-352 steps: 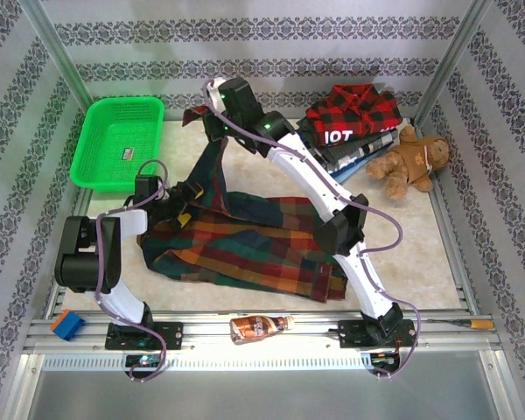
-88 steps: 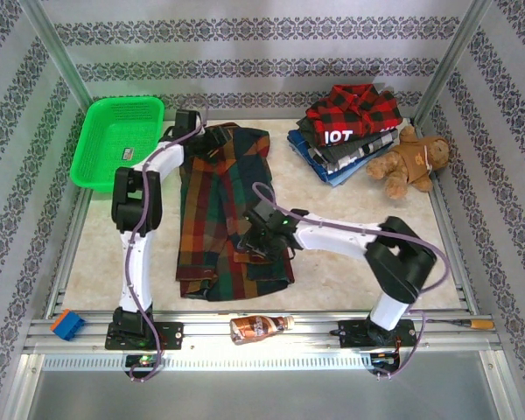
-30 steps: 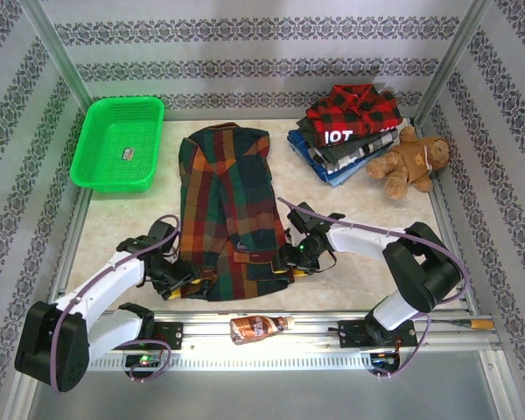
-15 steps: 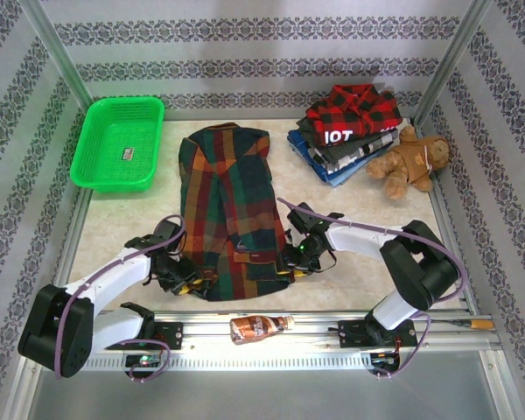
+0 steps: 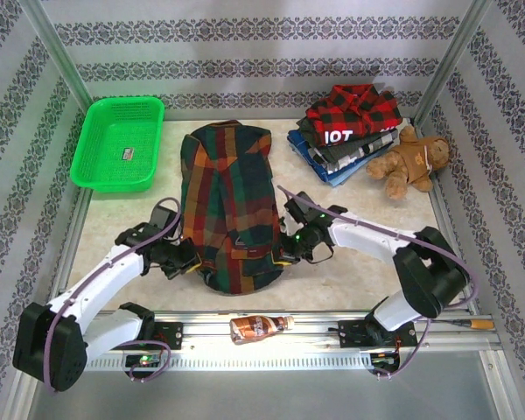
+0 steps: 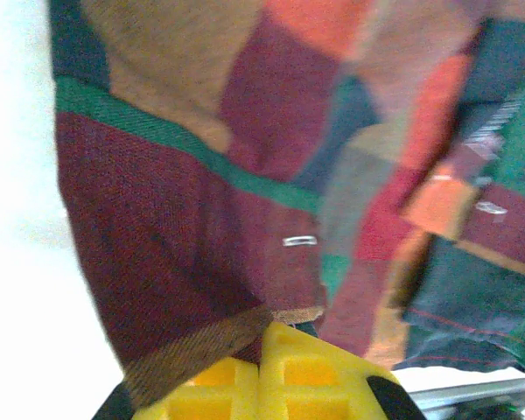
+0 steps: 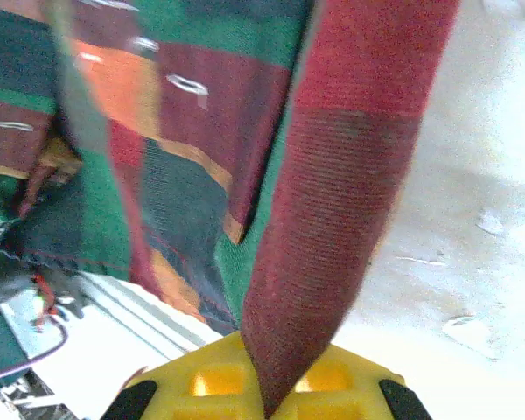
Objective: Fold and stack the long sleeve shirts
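On table (image 5: pixel 114 232): plaid shirt (image 5: pixel 226 201), hem pinched by left fingers (image 6: pixel 284 376), right fingers (image 7: pixel 210 381).

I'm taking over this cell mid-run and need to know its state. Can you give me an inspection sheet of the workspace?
Surface: table, beige and marbled.
Job's things: plaid shirt lying lengthwise at centre, near hem bunched between the hands; stack of folded shirts at far right, red-black check on top.
Clutter: green basket far left; teddy bear beside the stack; bottle, blue block and orange-handled tool on the front rail.
Hands: left hand shut on the shirt's near left corner; right hand shut on its near right corner.
Cables: purple cables looped along both arms.
Surroundings: patterned walls, metal frame posts.
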Robot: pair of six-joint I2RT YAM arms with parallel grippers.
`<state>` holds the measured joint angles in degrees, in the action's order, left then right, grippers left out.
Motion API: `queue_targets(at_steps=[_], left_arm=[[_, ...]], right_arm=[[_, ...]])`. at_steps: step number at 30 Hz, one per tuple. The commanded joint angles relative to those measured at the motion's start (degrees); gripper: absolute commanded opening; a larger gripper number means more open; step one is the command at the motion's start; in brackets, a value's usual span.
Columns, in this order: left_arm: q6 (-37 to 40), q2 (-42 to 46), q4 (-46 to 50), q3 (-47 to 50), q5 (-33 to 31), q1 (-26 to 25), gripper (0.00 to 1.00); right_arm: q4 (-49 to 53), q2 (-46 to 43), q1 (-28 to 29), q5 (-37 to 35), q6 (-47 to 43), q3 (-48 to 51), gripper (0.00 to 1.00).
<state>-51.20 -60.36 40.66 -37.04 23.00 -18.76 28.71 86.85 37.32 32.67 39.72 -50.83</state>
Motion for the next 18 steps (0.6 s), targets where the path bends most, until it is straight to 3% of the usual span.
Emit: queue_targets(at_steps=[1,8,18], left_arm=[[1.2,-0.6,1.1,-5.1,-0.6,-0.4,0.0],[1.1,-4.9,-5.4,-12.2,1.5,3.6,0.0],[3.2,-17.4,-14.1,-26.4,4.2,11.2,0.0]], right_arm=[[1.2,-2.7,-2.1,1.7,1.6,-4.7,0.0],[1.7,-0.6,-7.2,4.6,0.8,-11.8,0.0],[2.6,9.1,-13.8,7.5,-0.7,-25.2,0.0]])
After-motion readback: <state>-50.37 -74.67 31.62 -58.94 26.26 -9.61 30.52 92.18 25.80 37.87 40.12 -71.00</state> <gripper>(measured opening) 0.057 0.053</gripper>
